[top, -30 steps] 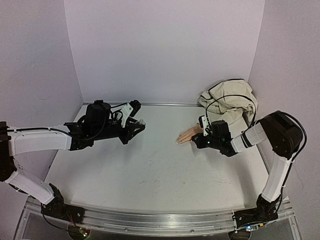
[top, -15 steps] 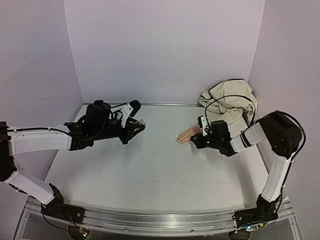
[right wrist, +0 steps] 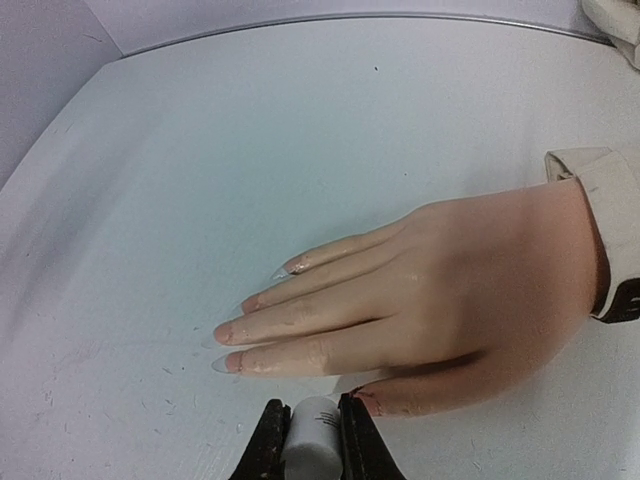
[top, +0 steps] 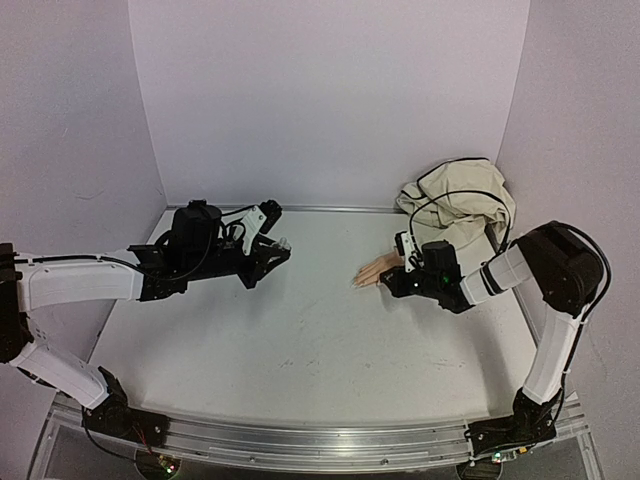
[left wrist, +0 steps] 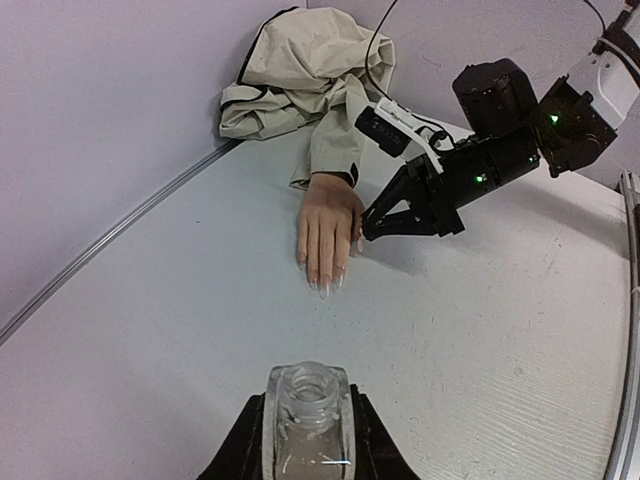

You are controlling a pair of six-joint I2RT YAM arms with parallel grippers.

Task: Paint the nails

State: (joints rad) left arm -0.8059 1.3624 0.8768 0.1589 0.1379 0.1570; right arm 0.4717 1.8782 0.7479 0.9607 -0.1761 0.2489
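The peach mannequin hand (top: 372, 271) lies palm down at the right, fingers pointing left, its beige sleeve (left wrist: 335, 140) behind it. Its long clear nails (right wrist: 222, 365) rest on the table, also seen from the left wrist as the nails (left wrist: 323, 288). My right gripper (right wrist: 312, 425) is shut on a white cylindrical cap (right wrist: 312, 445) and sits low beside the thumb tip (right wrist: 375, 402); whatever is below the cap is hidden. From above, the right gripper (top: 393, 281) touches the hand's near side. My left gripper (top: 280, 248) hovers at the left, shut on an open clear glass bottle (left wrist: 308, 420).
A crumpled beige jacket (top: 462, 195) with a black cable over it is heaped in the back right corner. Lilac walls close the table (top: 300, 340) at the back and both sides. The right arm's dark wrist (left wrist: 500, 150) stretches over the table's right part.
The right gripper has crept slightly left along the thumb side of the hand. The left arm and its bottle have stayed put.
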